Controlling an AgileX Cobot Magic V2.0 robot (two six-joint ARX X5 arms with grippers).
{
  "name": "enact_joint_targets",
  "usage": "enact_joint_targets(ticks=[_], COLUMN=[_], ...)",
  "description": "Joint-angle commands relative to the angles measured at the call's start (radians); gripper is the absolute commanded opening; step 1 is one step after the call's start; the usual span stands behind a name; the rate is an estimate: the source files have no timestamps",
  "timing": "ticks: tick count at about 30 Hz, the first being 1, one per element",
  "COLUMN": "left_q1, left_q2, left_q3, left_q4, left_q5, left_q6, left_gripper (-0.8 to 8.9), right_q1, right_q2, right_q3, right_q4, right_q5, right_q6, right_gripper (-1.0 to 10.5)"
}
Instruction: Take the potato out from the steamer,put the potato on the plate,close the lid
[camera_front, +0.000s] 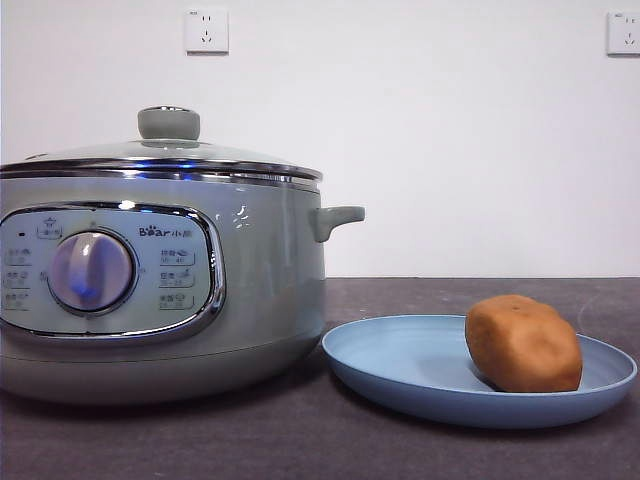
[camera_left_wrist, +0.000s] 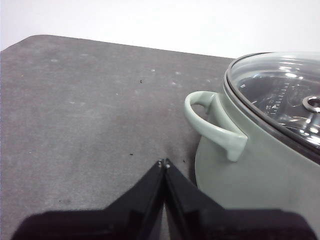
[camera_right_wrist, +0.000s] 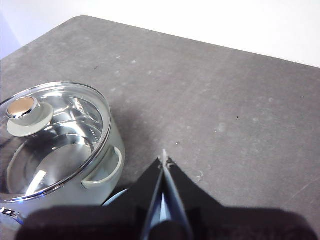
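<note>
Left hand (camera_left_wrist: 164, 163) and right hand (camera_right_wrist: 164, 160) both hang above the counter (camera_left_wrist: 90, 110), jaws pressed together, each holding nothing.

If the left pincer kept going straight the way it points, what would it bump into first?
Probably just the bare table. The left pincer is shut, aiming over the dark tabletop, with the steamer off to one side. Depth is hard to judge.

Steamer (camera_front: 270, 290): smooth, semi-gloss pale-green body with a polished chrome rim and panel frame. Lid (camera_front: 160, 155): clear glass, shiny steel edge, satin green knob capped in metal. Plate (camera_front: 420, 365): matt light-blue, smooth. Potato (camera_front: 523, 344): matt, faintly speckled skin. Table (camera_left_wrist: 90, 110): dark grey, matt, finely flecked.
</note>
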Motion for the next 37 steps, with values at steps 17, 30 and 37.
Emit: enact_joint_targets(ticks=[17,30,37], left_q1=[0.002,0.002,0.002], left_q2=[-0.002,-0.002,-0.002], left_q3=[-0.014,-0.014,-0.014], left_q4=[0.005,0.005,0.005], left_q5=[0.0,0.0,0.0], left_q6=[-0.006,-0.006,-0.006], left_gripper=[-0.04,-0.04,-0.04], right_q1=[-0.327,-0.372,-0.372], right_q2=[-0.037,-0.504,-0.795], right_q3=[-0.082,-0.871,-1.099], right_q4=[0.041,0.666,0.583], right_q5=[-0.042,0.026,0.026], right_q6=[0.027,0.061,0.14], right_gripper=[0.0,0.0,0.0])
